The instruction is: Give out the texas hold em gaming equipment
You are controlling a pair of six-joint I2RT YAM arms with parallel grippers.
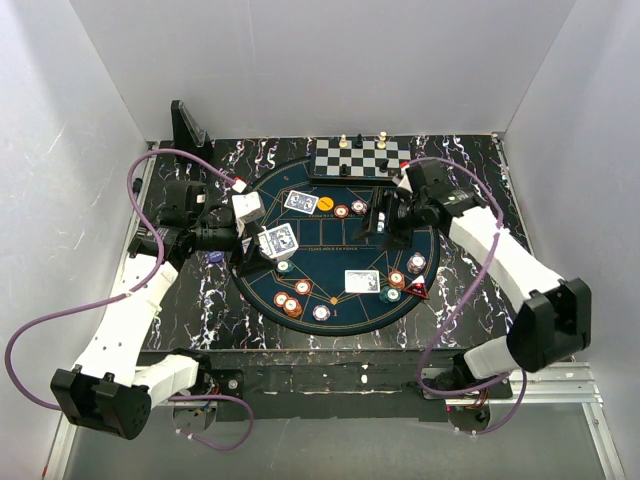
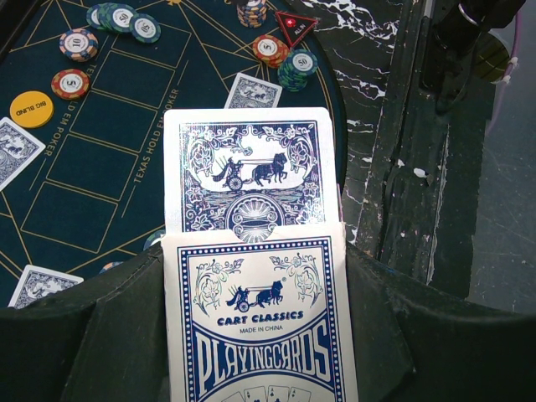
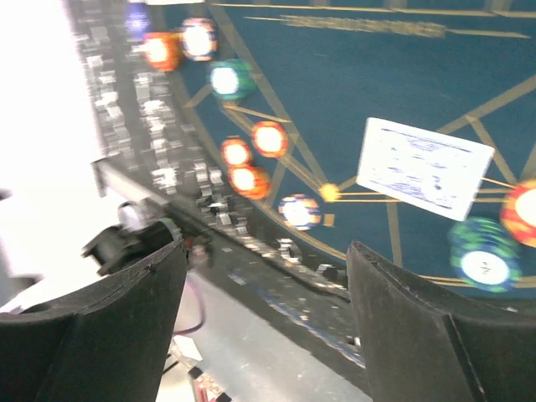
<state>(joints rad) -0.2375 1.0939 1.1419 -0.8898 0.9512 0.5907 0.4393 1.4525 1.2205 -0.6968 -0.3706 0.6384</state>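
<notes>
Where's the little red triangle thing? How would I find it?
Look at the round dark-blue mat. At its near right edge, beside the right arm, the red triangular marker lies next to a teal chip stack. Everything around it is round or rectangular; it alone is a red triangle.

In the top view you can count ten spots of poker chips [image 1: 302,287] on the one round mat [image 1: 350,250]. Some spots are stacks, so you cannot total the single chips. The left wrist view gives you three playing cards [image 2: 251,90] lying flat on that surface. A fourth card [image 2: 247,167] sticks out of the single card pack [image 2: 260,335]. You have one yellow Big Blind disc [image 2: 31,109] and one red triangular marker [image 2: 295,25]. There is one chessboard [image 1: 362,157], and its few pieces are too small to count with certainty.
</notes>
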